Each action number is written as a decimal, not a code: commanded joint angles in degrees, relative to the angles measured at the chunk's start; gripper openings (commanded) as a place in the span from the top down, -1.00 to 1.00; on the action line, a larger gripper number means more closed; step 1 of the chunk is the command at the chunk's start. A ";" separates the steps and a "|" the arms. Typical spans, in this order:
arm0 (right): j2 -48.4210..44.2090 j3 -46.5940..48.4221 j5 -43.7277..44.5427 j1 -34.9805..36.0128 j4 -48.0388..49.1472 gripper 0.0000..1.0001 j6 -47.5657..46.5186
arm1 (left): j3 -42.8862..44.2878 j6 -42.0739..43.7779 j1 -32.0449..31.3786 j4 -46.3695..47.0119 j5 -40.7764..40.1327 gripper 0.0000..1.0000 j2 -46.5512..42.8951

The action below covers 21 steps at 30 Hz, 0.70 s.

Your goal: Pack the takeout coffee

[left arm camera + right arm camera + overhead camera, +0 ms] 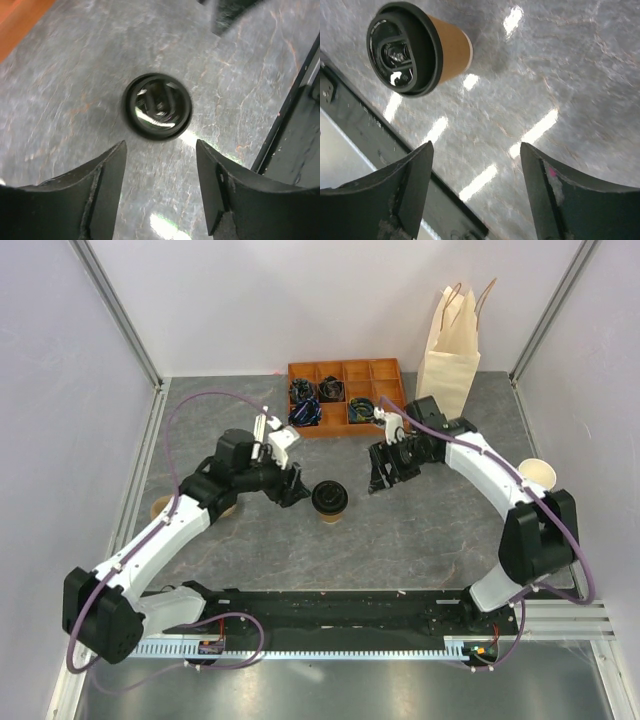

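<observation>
The takeout coffee (329, 499), a tan paper cup with a black lid, stands upright on the grey table between my two arms. The left wrist view shows its lid (158, 106) from above, and the right wrist view shows it (415, 47) from the side. My left gripper (296, 490) is open and empty, just left of the cup. My right gripper (380, 477) is open and empty, a little right of the cup. In the left wrist view the left gripper (160, 150) is short of the lid. The right gripper (476, 150) frames bare table.
A tan paper bag (452, 350) stands upright at the back right. An orange compartment tray (345, 398) with dark items sits at the back centre. A lidless paper cup (538, 475) is at the right edge, a wide, flat tan item at the left. A black rail (340, 610) runs along the near edge.
</observation>
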 commanded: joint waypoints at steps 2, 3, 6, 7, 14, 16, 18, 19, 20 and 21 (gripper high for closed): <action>-9.94 -12.57 -0.75 3.78 21.79 -0.59 4.88 | -4.41 -11.71 6.78 1.27 6.85 -0.33 -4.07; -10.65 -15.54 0.30 5.01 23.40 -0.59 4.71 | -5.19 -12.69 8.53 1.44 7.81 -0.33 -4.51; -11.80 -19.61 4.96 10.63 28.59 -0.59 4.01 | -6.60 -15.86 11.53 2.06 9.31 -0.33 -4.69; -11.62 -20.40 7.58 13.43 29.64 -0.59 3.74 | -6.78 -16.47 12.15 2.15 9.49 -0.33 -4.51; -6.62 -21.82 13.14 17.67 36.85 -0.54 4.79 | -7.58 -18.94 16.28 3.55 10.98 -0.33 -4.78; -5.21 -21.90 13.15 18.37 39.13 -0.51 6.36 | -7.75 -19.03 16.90 3.99 10.90 -0.33 -4.86; -3.90 -21.99 13.41 19.08 40.81 -0.50 7.25 | -8.27 -19.47 17.78 4.35 10.90 -0.33 -5.13; -3.28 -21.90 13.58 19.78 42.12 -0.49 7.61 | -8.54 -19.64 18.04 4.61 10.98 -0.33 -5.13; -2.66 -21.47 13.67 19.96 42.66 -0.49 7.87 | -8.72 -20.08 18.74 5.31 11.07 -0.33 -5.22; -1.27 -21.03 13.85 20.22 43.01 -0.49 8.39 | -8.98 -20.34 19.01 5.23 11.07 -0.33 -5.22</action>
